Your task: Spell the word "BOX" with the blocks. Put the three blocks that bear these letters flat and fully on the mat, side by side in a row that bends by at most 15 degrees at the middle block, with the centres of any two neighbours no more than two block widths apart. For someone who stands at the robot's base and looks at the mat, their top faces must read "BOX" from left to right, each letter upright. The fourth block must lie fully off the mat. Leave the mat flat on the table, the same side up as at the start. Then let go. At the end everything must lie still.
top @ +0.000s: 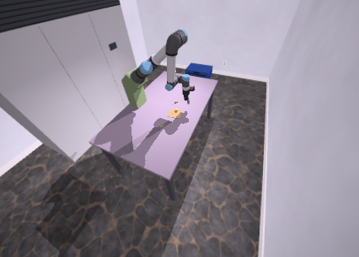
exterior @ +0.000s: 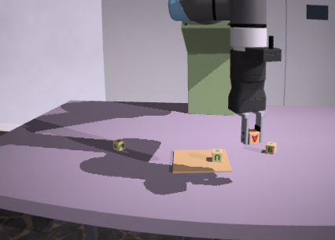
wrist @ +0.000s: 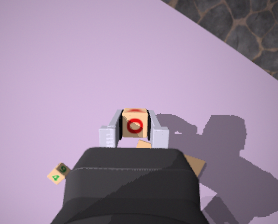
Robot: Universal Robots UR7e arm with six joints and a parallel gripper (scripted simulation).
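Note:
My gripper (top: 188, 102) (exterior: 253, 140) (wrist: 135, 119) is shut on a wooden block (exterior: 255, 138) (wrist: 135, 124) with a red O on its top face and a red A on a side. It holds the block above the table, off the mat. The tan mat (top: 170, 115) (exterior: 181, 160) (wrist: 196, 166) lies flat. A block (exterior: 217, 155) with a green U-like side mark sits on it. Another block (top: 176, 101) (exterior: 270, 148) (wrist: 58, 173) with a green 9 or 6 on a side lies off the mat. A block (top: 161, 125) (exterior: 119, 145) lies off the mat's other side. Their top letters are unclear.
The purple table (top: 153, 154) (exterior: 130, 191) (wrist: 65, 75) carries the mat and loose blocks. The green robot base (top: 136, 95) (exterior: 210, 85) stands at its far side in the exterior view. A blue bin (top: 199, 70) stands beyond the table. Arm shadows cross the mat and table.

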